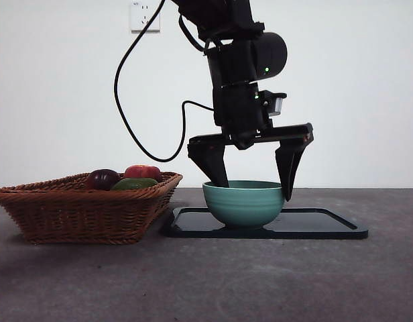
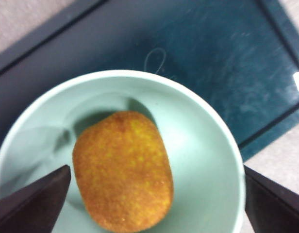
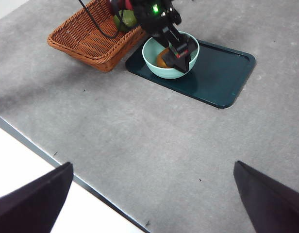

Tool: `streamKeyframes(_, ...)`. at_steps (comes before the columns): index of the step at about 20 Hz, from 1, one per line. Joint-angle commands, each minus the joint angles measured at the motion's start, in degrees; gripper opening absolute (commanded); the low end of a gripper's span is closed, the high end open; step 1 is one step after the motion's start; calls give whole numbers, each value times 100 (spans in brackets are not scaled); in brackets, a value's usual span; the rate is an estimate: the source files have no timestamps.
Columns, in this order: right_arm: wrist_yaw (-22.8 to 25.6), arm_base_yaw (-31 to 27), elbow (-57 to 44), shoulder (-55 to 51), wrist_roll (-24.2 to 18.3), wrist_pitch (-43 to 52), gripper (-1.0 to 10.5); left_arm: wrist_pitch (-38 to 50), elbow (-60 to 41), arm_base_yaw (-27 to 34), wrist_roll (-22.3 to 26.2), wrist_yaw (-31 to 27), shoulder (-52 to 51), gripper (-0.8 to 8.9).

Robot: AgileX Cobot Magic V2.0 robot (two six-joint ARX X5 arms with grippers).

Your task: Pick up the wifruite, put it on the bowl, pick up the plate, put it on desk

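The orange-brown wifruite (image 2: 123, 170) lies inside the teal-green bowl (image 2: 207, 141), free of both jaws. The bowl (image 1: 243, 203) stands on the left end of a dark flat plate (image 1: 327, 226) on the grey desk (image 1: 260, 282). My left gripper (image 1: 255, 189) is open and hangs over the bowl, one jaw dipping inside the rim and the other outside its right side. The bowl wall hides the fruit in the front view; a bit of it shows in the right wrist view (image 3: 161, 61). My right gripper (image 3: 152, 201) is open, empty and high above the desk's near side.
A brown wicker basket (image 1: 86, 208) stands just left of the plate, holding a dark purple fruit (image 1: 102, 179), a red one (image 1: 143, 172) and a green one (image 1: 134, 183). The plate's right half (image 3: 222, 73) is bare. The desk's edge (image 3: 67, 170) runs below the right gripper.
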Motion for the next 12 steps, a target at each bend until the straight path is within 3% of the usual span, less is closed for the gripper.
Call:
streamKeyframes(1, 0, 28, 59, 11, 39, 57, 621, 39, 184, 9, 85, -39, 216, 583)
streamKeyframes(12, 0, 28, 59, 11, 42, 52, 621, -304, 435, 44, 66, 337, 219, 583)
